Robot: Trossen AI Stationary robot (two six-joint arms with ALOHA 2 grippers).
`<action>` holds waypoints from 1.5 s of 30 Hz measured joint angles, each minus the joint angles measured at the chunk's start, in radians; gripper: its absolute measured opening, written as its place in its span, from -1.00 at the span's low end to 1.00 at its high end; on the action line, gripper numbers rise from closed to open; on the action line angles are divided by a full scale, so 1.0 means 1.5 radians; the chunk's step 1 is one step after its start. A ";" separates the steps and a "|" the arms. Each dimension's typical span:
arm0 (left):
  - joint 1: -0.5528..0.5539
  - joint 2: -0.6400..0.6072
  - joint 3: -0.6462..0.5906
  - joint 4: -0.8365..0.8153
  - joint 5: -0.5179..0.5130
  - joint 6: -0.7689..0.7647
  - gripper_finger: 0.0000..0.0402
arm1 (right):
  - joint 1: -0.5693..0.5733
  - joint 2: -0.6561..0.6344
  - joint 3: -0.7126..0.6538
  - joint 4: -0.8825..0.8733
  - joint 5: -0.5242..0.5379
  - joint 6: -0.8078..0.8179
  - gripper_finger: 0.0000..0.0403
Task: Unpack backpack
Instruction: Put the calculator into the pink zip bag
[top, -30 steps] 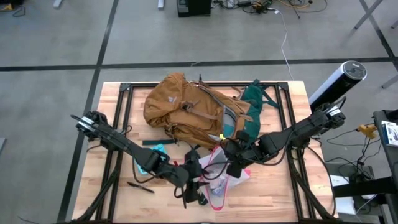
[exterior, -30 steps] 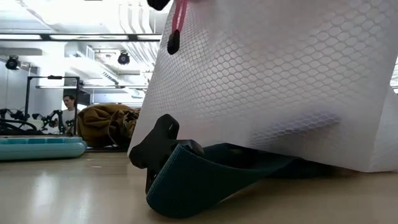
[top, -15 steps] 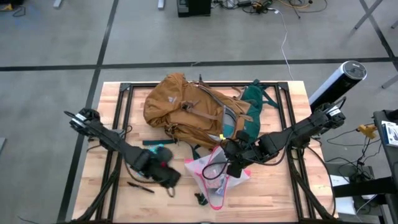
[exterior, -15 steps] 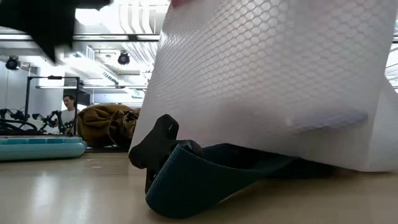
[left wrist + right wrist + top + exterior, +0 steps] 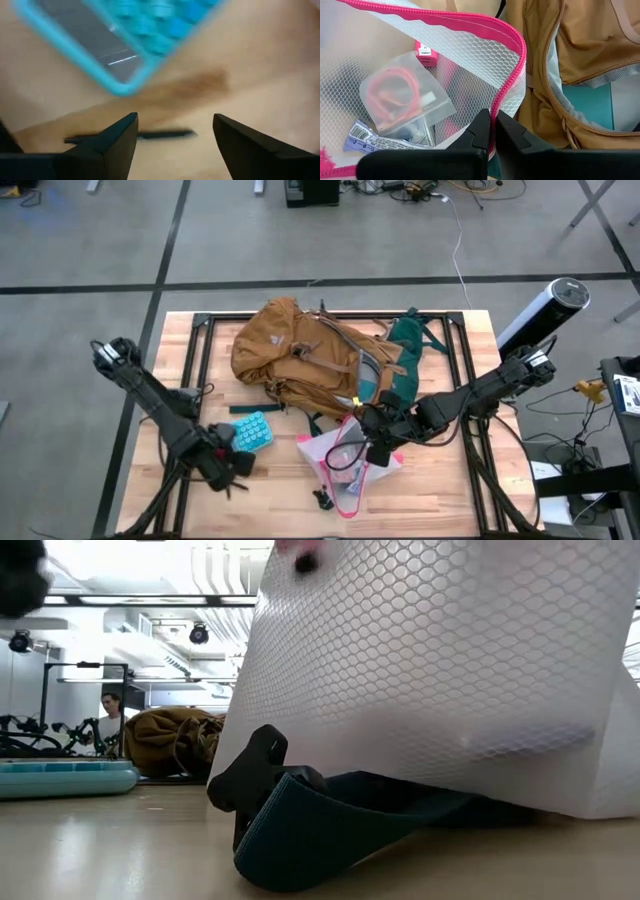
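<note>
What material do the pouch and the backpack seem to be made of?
The pouch: probably soft clear plastic with white honeycomb mesh visible across its wall, and a pink fabric-like zip edge. The backpack: apparently woven matte mustard fabric, since it folds and creases; its lining looks grey.

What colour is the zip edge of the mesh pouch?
Bright pink; the mesh pouch shows it best in the right wrist view.

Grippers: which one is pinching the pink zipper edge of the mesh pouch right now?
The right gripper, shut on the mesh pouch edge beside the backpack. The left gripper stands open, empty, over the table near the blue calculator.
</note>
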 joint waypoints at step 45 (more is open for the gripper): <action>0.002 -0.064 -0.245 0.291 -0.090 -0.049 0.27 | 0.003 -0.001 -0.001 0.037 -0.023 0.002 -1.00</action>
